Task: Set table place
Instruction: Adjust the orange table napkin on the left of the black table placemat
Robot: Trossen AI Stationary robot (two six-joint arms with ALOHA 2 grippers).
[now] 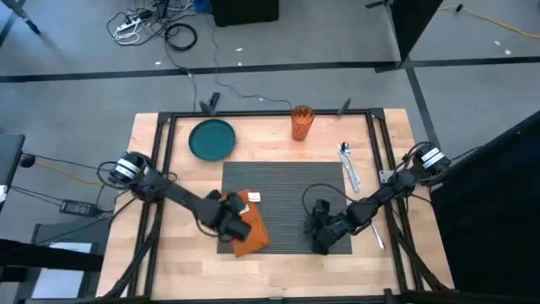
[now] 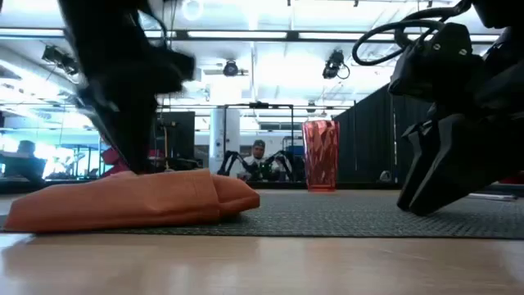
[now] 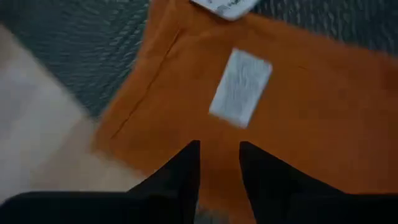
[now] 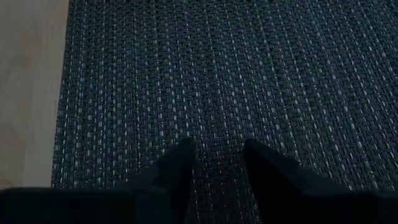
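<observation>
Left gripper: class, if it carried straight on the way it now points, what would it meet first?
Most likely the orange napkin: the left gripper points down at it from close above, fingers slightly apart. Whether it already touches is unclear.

Woven ribbed placemat point(image 4: 249, 74), wood-grain table point(image 4: 31, 93)

Dark grey ribbed placemat point(image 1: 291, 203) lies flat, mid-front on the wood-grain table point(image 1: 186, 262).

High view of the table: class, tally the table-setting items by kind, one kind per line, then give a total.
Placemat: 1
Teal plate: 1
Orange tumbler: 1
Orange napkin: 1
Metal cutlery group: 1 (separate pieces cannot be told apart)
Total: 5
</observation>
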